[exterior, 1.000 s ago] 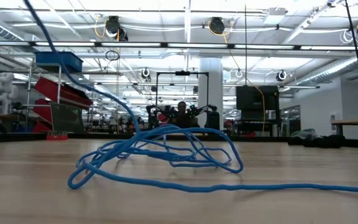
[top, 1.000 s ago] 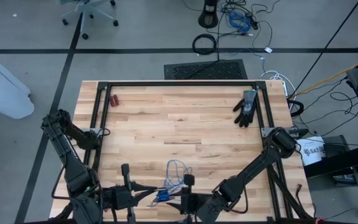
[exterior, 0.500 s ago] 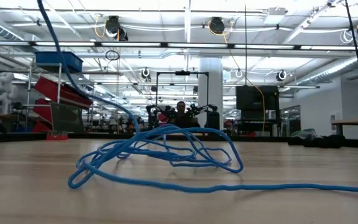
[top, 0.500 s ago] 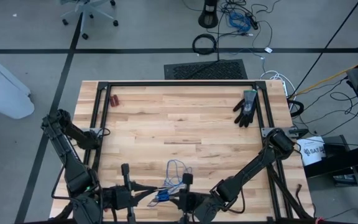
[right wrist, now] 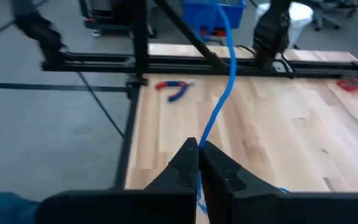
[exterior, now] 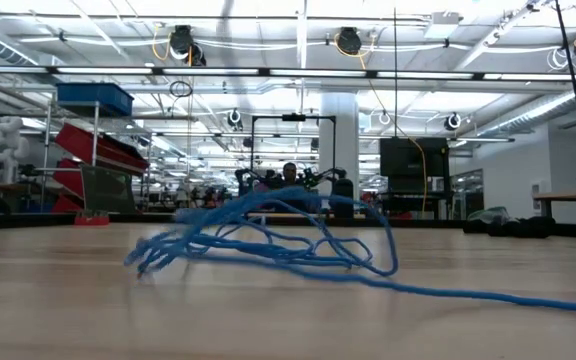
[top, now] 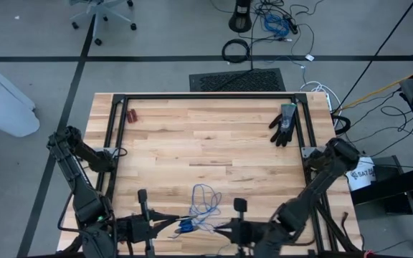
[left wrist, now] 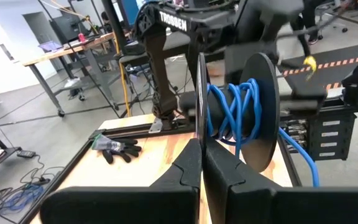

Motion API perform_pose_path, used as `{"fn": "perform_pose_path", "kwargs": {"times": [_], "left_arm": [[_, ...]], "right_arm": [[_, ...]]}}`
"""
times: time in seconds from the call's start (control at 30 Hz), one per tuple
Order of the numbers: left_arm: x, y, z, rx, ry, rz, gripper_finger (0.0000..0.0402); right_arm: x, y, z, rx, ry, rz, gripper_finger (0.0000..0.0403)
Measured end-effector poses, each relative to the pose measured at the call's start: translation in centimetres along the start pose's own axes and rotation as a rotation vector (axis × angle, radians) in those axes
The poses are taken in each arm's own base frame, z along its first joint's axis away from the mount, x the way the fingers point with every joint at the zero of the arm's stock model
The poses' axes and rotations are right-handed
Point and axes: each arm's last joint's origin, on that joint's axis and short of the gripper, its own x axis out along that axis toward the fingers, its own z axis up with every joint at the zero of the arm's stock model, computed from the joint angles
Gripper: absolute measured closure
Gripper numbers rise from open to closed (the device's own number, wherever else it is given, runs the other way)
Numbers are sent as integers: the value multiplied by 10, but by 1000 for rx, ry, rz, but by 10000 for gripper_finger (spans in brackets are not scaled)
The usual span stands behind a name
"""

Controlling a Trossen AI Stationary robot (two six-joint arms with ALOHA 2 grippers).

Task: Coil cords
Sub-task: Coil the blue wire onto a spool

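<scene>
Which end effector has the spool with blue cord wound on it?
The left end effector: its shut fingers grip a black spool wrapped in the blue cord. The right end effector pinches only a bare strand.

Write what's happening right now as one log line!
right gripper: shut on blue cord | left gripper: shut on spool | loose loops on table

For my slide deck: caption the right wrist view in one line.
Right gripper shut on the blue cable, which curves slackly above the wooden table.
</scene>
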Motion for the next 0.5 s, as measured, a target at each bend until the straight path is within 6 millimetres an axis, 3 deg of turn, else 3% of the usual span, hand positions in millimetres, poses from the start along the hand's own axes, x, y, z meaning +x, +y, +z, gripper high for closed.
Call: {"fn": "perform_pose_path", "kwargs": {"times": [0.23, 0.5], "left_arm": [[0, 0, 0, -1, 0, 0, 395], [0, 0, 0, -2, 0, 1, 395]], "right_arm": [[-37, 10, 12, -9, -92, 4, 403], [-53, 16, 16, -33, -137, -29, 403]]}}
